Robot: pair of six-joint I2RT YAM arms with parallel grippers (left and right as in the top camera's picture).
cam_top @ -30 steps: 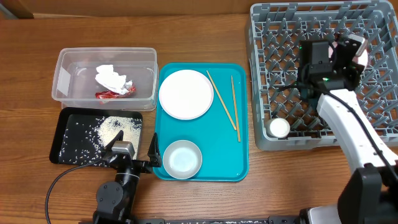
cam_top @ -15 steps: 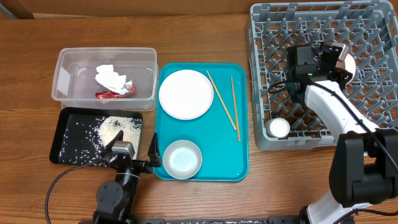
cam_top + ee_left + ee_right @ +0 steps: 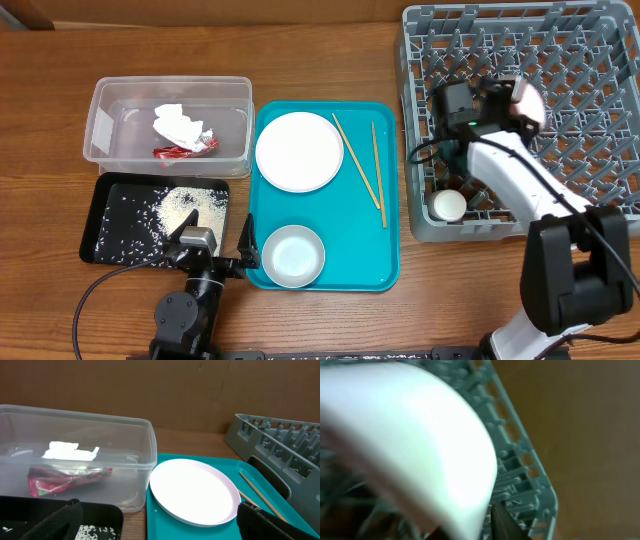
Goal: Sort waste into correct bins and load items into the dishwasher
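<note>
My right gripper (image 3: pixel 512 102) is shut on a white bowl with a pinkish underside (image 3: pixel 528 100), held tilted over the left half of the grey dish rack (image 3: pixel 600 60). In the right wrist view the bowl (image 3: pixel 410 440) fills the left part of the frame above the rack's pegs (image 3: pixel 520 475). A small cup (image 3: pixel 449 205) stands in the rack's front left corner. A flat plate (image 3: pixel 299 151), another bowl (image 3: pixel 293 255) and two chopsticks (image 3: pixel 357 170) lie on the teal tray. My left gripper (image 3: pixel 212 245) is open and empty, low by the black tray (image 3: pixel 110 240).
The clear tub (image 3: pixel 105 120) holds the tissue (image 3: pixel 178 125) and the red wrapper (image 3: pixel 185 149). Rice grains (image 3: pixel 180 203) lie in the black tray. The left wrist view shows the tub (image 3: pixel 125 450), plate (image 3: pixel 194 491) and rack edge (image 3: pixel 280 440).
My right gripper has carried the bowl leftward over the rack, from its back right toward its left half. The left arm has not moved.
</note>
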